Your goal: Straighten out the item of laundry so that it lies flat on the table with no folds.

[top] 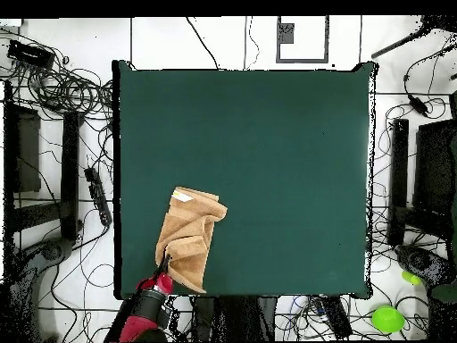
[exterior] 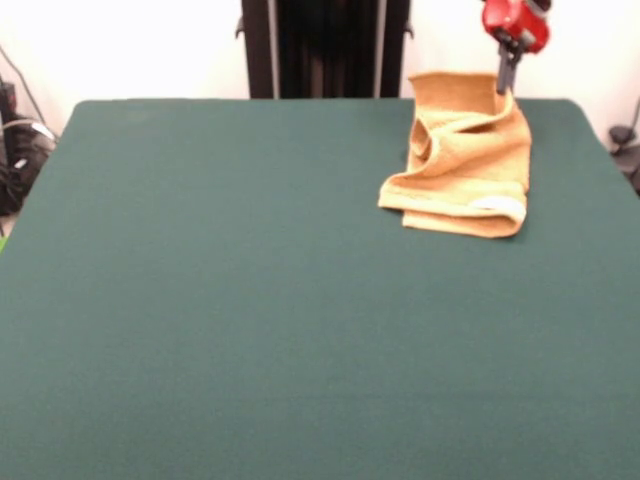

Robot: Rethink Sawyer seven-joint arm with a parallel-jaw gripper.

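Note:
The orange-tan towel [exterior: 465, 160] lies crumpled and folded over itself at the table's [exterior: 250, 300] far right corner, by the robot's side. Its white label [exterior: 498, 206] shows on the near fold. Its far edge is raised off the felt. My gripper [exterior: 505, 88], under the red wrist, comes down at that raised far corner and looks shut on it. In the overhead view the towel [top: 189, 237] sits at the lower left of the table [top: 286, 161], with the gripper [top: 163, 265] at its bottom-left corner near the table's edge.
The robot's black pedestal [exterior: 325, 48] stands behind the table's far edge. Cables and black stands [top: 62, 161] lie on the floor around the table. A green ball [top: 387, 318] lies on the floor at the lower right.

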